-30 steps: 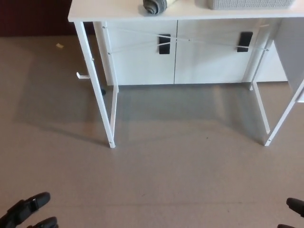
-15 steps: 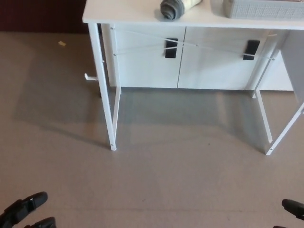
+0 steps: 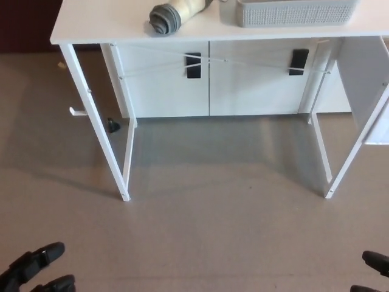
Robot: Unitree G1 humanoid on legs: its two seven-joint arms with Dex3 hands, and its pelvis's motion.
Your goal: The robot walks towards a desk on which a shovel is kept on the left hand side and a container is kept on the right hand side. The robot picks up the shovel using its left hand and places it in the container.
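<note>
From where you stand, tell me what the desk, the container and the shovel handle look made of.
Desk: smooth matt white top, likely laminated board, on thin white legs with cross wires, probably painted metal.
Container: grey with a fine lattice wall, likely moulded plastic.
Shovel: dull grey end cap on a cream handle, looks like plastic or rubber; the blade is out of view.

White desk (image 3: pixel 109 27) on thin white legs, standing on a grey-brown floor (image 3: pixel 213 231). On the desktop: the shovel (image 3: pixel 173 13), lying toward the left with its grey end nearest the front edge, and the grey perforated container (image 3: pixel 295 12) just beside it on the right, partly cropped by the frame.
</note>
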